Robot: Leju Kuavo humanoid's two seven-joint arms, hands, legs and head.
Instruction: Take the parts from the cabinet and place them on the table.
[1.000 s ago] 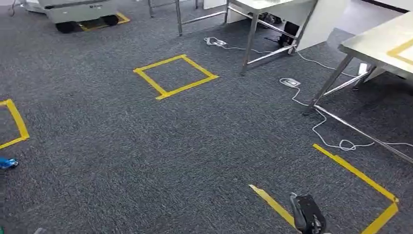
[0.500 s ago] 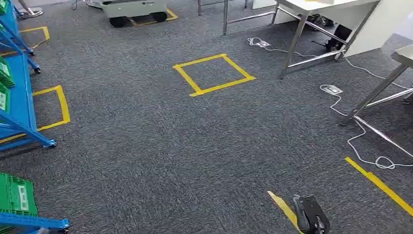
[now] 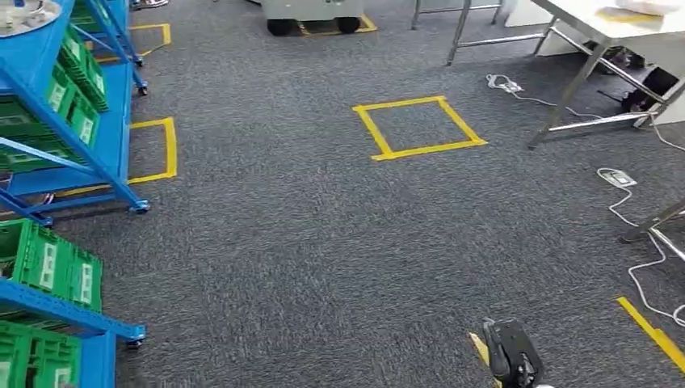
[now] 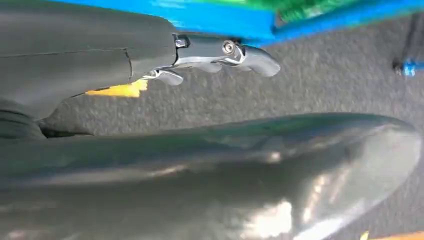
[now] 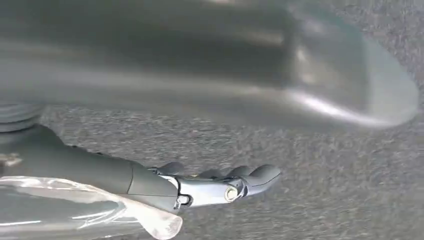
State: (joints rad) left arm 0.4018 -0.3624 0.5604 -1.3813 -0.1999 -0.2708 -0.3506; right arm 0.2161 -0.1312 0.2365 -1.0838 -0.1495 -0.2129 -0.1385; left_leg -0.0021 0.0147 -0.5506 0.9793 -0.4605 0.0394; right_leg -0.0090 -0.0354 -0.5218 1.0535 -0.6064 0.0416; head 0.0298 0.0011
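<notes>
The blue cabinet [image 3: 113, 137] stands along the left of the head view, holding green bins [image 3: 52, 271] on its lower shelves and more green bins [image 3: 77, 89] higher up. A metal table [image 3: 598, 24] stands at the far right with a white thing [image 3: 654, 6] on it. My right hand [image 3: 510, 356] hangs low over the carpet; in the right wrist view the right hand [image 5: 200, 187] has its fingers stretched out and holds nothing. My left hand [image 4: 210, 50] also has its fingers straight, with the blue shelf [image 4: 225, 20] just behind it.
A yellow tape square [image 3: 418, 127] marks the carpet ahead, another tape outline [image 3: 153, 149] lies beside the cabinet. White cables and a power strip [image 3: 618, 178] trail near the table legs. A white wheeled cart [image 3: 311, 12] sits at the back.
The camera has swung to the left: the blue cabinet has come into the picture on the left and the tables have slid off to the right. My right hand keeps its place.
</notes>
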